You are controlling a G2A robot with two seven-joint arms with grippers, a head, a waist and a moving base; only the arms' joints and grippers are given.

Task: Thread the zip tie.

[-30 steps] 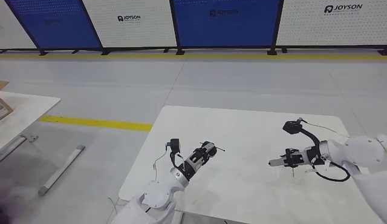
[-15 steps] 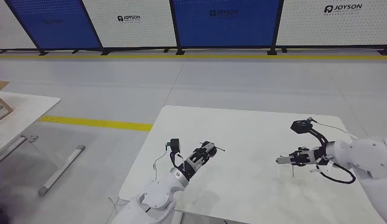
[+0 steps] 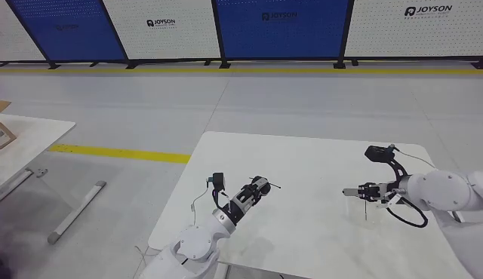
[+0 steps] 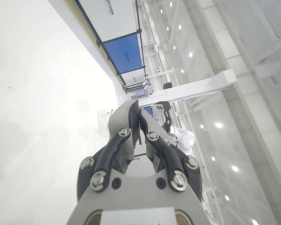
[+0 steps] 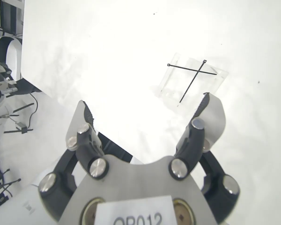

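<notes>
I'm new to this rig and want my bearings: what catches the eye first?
Two black zip ties lie crossed on a clear plate on the table, ahead of the right gripper, whose jaws are open. The left gripper, jaws shut, is at the table's opposite side.

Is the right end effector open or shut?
Open. In its wrist view the right end effector has its two fingers spread wide apart, with nothing held between them.
</notes>
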